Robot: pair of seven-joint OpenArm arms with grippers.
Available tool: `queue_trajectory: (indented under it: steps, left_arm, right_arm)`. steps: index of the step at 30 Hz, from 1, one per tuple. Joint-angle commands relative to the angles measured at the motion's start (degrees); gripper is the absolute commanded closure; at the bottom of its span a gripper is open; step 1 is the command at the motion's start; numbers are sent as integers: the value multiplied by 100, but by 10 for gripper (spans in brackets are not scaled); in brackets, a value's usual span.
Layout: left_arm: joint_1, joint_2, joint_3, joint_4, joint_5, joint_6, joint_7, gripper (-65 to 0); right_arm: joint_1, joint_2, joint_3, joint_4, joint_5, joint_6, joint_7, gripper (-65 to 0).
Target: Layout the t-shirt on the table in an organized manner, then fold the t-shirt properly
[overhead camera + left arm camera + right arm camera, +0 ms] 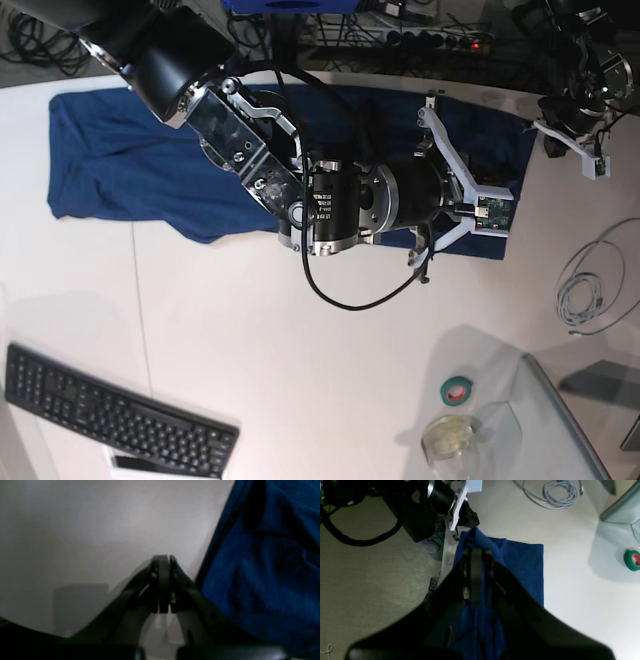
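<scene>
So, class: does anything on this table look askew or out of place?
The t-shirt lies rumpled along the far edge of the table, one end pinched up in the shut right pincer. The left pincer is shut on nothing beside it. Nothing looks spilled or damaged.

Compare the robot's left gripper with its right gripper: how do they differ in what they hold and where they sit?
The left gripper pinches nothing; the right gripper is shut on a raised fold of the t-shirt. The left gripper sits over bare table beside the t-shirt; the right gripper sits over the cloth. Both have their jaws closed.
</scene>
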Motion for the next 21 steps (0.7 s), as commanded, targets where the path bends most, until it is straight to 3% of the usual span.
queue_trajectory:
  steps: [1, 7, 21]
  left_arm:
    - [11, -109, -28, 57, -38, 4, -57, 0]
    - [-15, -91, -28, 75, -38, 4, -48, 0]
    - [11, -117, -37, 75, -38, 4, -48, 0]
  right_arm:
    - [100, -123, -6, 89, 130, 30, 165, 0]
    - [171, -167, -718, 89, 121, 30, 174, 0]
    - [223, -264, -771, 151, 147, 30, 174, 0]
